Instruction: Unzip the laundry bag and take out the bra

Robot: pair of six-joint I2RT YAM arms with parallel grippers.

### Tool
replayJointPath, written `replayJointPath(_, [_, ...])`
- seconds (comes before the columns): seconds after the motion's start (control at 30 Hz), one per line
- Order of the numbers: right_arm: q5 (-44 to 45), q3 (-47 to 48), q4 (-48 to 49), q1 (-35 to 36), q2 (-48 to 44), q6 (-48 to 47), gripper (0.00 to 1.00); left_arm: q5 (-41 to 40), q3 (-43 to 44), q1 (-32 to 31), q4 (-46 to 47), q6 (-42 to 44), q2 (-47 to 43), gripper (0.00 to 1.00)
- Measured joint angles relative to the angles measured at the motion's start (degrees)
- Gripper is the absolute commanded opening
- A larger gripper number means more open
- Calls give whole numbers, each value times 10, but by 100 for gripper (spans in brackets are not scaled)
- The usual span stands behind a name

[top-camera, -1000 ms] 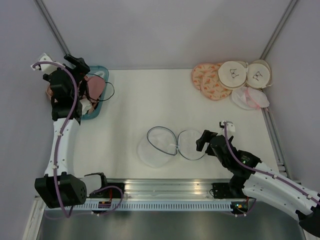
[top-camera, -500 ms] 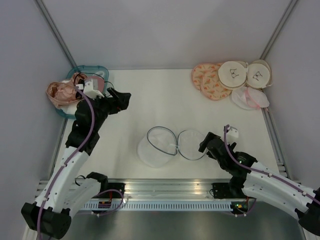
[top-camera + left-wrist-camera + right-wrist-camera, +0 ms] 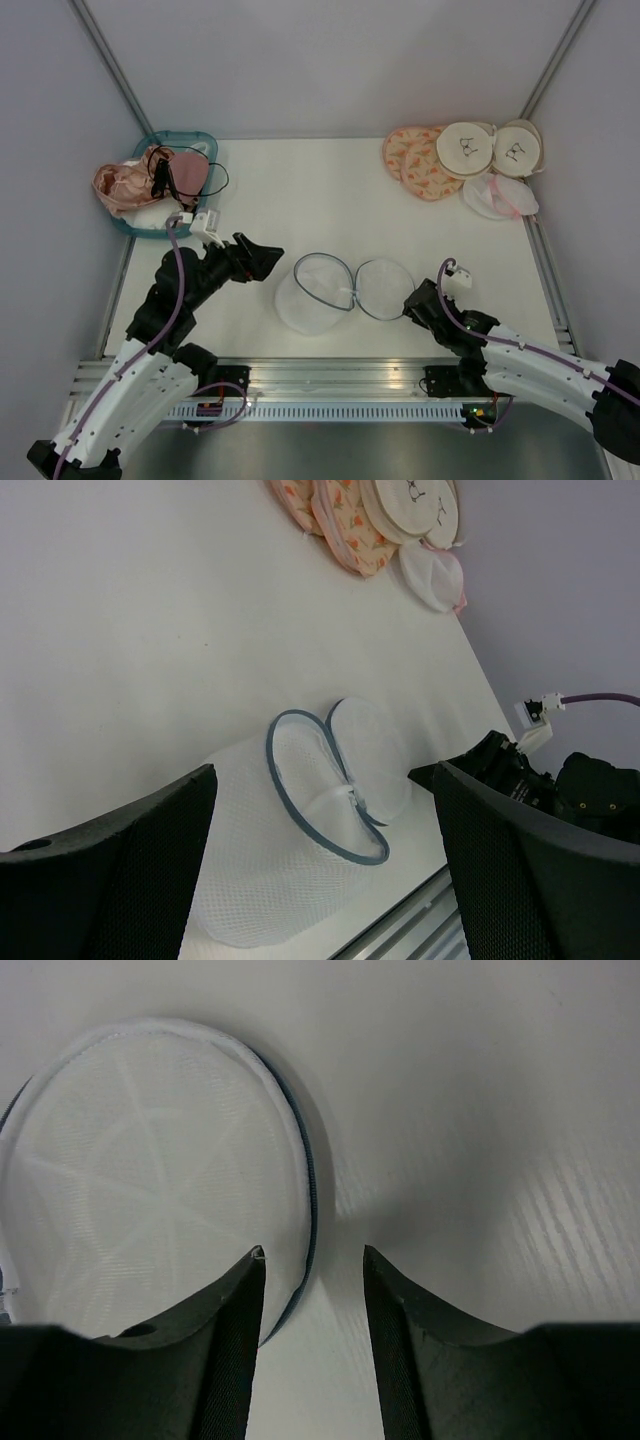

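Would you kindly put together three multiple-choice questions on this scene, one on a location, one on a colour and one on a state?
1. Where does the laundry bag lie?
A. in the teal tray
B. in the far right corner
C. in the middle of the table, towards its near edge

2. What colour is the bag's rim?
A. blue-grey
B. red
C. yellow

3. How is the bag's lid?
A. zipped shut
B. flipped open, flat beside the bag
C. lying in the tray

Answers: 1 C, since the top view shows it central and near the front; 2 A, since a blue-grey band rings the mouth; 3 B, since the mesh disc lies right of the open mouth.
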Motion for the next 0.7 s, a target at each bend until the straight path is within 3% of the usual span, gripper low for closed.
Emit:
replayJointPath(0.37, [-3, 0, 93, 0, 83, 3, 34, 1, -2, 0, -35, 0, -28, 91])
replayJointPath(0.53, [-5, 0, 115, 0, 103, 8, 0, 1, -2, 0, -50, 0, -43, 91])
replayJointPath(0.7, [10, 4, 69, 0, 49, 13, 0, 2, -2, 0, -67, 0, -56, 91])
